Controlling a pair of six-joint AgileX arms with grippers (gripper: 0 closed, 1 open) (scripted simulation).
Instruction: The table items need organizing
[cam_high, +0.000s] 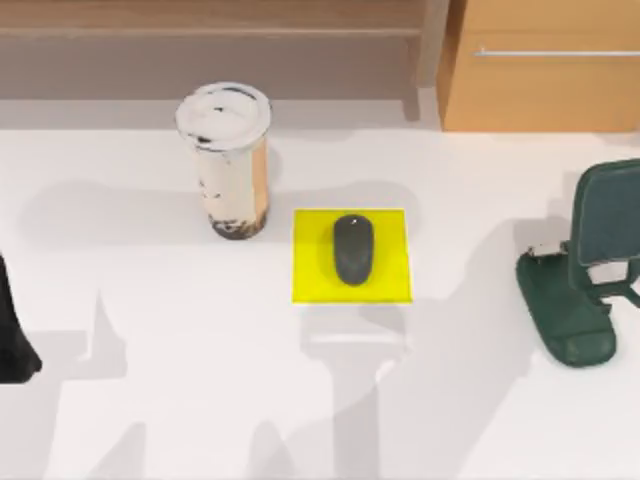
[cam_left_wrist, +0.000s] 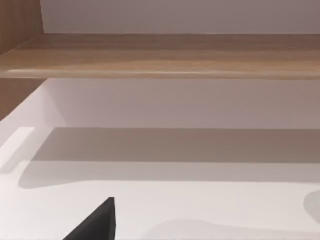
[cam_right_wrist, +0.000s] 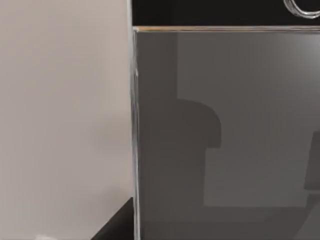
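1. Smartphone (cam_right_wrist: 225, 140) fills the right wrist view, silver edge upright.
2. One mouse (cam_high: 353, 249) on yellow pad (cam_high: 310, 282); one cup (cam_high: 230, 160) just left of pad.
3. Open table (cam_high: 200, 400) below pad.
4. Left arm (cam_high: 14, 330) far left of pad; grip state cannot tell on either arm.

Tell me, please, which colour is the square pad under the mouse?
Bright yellow. The pad shows best in the top view, with the dark grey mouse lying on it.
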